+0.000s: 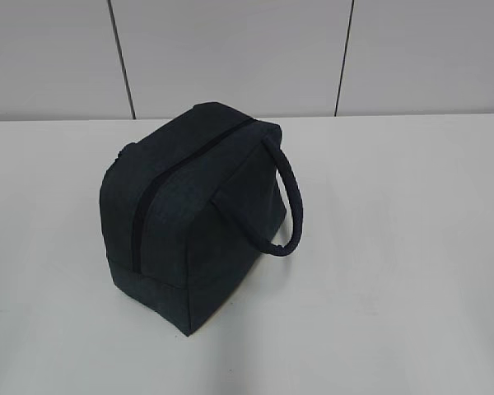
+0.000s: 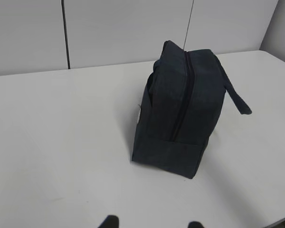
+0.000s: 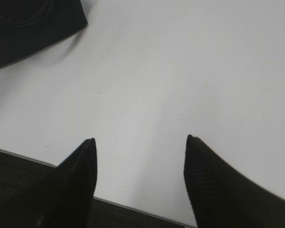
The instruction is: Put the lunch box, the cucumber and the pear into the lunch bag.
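Showing lunch bag (image 1: 193, 214) handle (image 1: 284, 197), right wrist only a corner

Lunch bag (image 1: 193, 218) on white table (image 1: 395, 247)

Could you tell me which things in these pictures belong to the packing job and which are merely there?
Part of the job:
- lunch bag, zipped shut, standing on the table
- lunch box, cucumber, pear: none in view

Merely there:
- white table
- grey wall panels

Your right gripper (image 3: 140, 142) hangs with its jaws spread wide, holding nothing. Only the two fingertips (image 2: 109, 221) of your left gripper (image 2: 152, 223) show, apart and empty.
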You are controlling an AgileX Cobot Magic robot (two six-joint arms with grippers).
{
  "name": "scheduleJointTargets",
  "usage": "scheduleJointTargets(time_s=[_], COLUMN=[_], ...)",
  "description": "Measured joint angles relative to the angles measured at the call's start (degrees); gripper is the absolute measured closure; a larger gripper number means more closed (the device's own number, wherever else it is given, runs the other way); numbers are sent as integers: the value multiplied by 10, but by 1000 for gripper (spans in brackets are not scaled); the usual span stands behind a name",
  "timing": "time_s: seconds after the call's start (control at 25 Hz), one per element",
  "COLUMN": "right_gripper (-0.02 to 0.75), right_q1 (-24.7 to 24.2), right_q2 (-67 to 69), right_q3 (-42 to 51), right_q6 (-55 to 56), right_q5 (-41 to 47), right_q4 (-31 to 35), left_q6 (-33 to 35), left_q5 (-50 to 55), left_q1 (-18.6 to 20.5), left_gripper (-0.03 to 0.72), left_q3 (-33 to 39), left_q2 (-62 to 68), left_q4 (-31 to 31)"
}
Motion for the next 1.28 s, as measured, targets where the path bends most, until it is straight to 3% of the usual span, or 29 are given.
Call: scheduleJointTargets(time_s=[0.4, 0.6, 0.68, 1.28], right_gripper=[280, 280, 280, 280], right_q1=[0, -48, -56, -57], right_q2=[0, -1, -1, -1], right_q3=[0, 0, 0, 0], right_q6=[1, 1, 2, 2], right_q5=[0, -1, -1, -1], right_q4=[0, 0, 0, 0], left_q6=[0, 0, 0, 0], left_q5=[0, 0, 0, 0], left_q1=[7, 114, 134, 138], left_gripper=[430, 432, 432, 432], left_q3=[0, 0, 0, 0], left_q2=[0, -2, -2, -2], left_q4=[-2, -3, -3, 5])
